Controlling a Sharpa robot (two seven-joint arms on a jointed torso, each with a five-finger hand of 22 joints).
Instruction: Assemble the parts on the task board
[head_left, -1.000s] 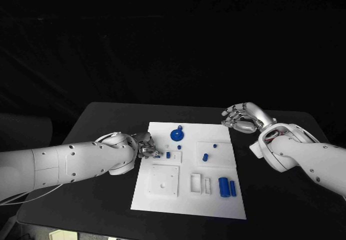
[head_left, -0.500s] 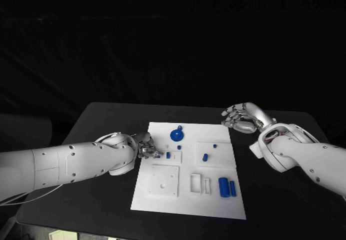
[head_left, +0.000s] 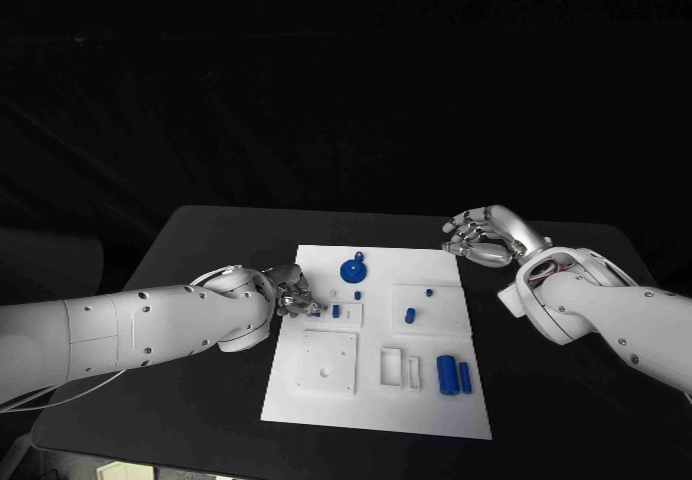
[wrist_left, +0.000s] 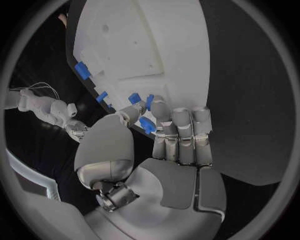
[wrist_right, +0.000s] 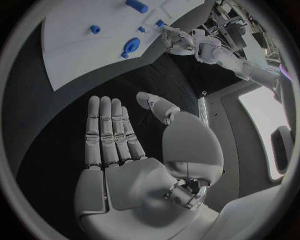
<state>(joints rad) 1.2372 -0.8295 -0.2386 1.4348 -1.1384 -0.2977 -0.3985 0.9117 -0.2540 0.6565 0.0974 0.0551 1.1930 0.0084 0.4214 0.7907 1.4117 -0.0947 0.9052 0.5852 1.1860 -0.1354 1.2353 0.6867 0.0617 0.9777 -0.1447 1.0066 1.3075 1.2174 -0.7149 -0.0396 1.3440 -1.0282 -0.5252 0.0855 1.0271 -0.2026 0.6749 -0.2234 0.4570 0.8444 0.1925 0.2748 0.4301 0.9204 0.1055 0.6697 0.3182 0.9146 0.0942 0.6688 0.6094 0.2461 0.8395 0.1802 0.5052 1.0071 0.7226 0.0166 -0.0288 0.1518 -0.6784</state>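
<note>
Between left hand's (wrist_left: 164, 165) fingers (wrist_left: 164, 116) sits a blue part (wrist_left: 147, 124).

Nothing has moved since 1 s ago; both hands unchanged.

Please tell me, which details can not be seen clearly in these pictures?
- Head view: the left hand covers the task board edge; what its fingertips touch is hidden.
- Left wrist view: a small blue part sits between thumb and fingers; its shape is partly hidden by them.
- Head view: the shapes of the small blue pegs are too small to tell.
- Right wrist view: the task board is cut off by the circle's rim; the right hand holds nothing.
</note>
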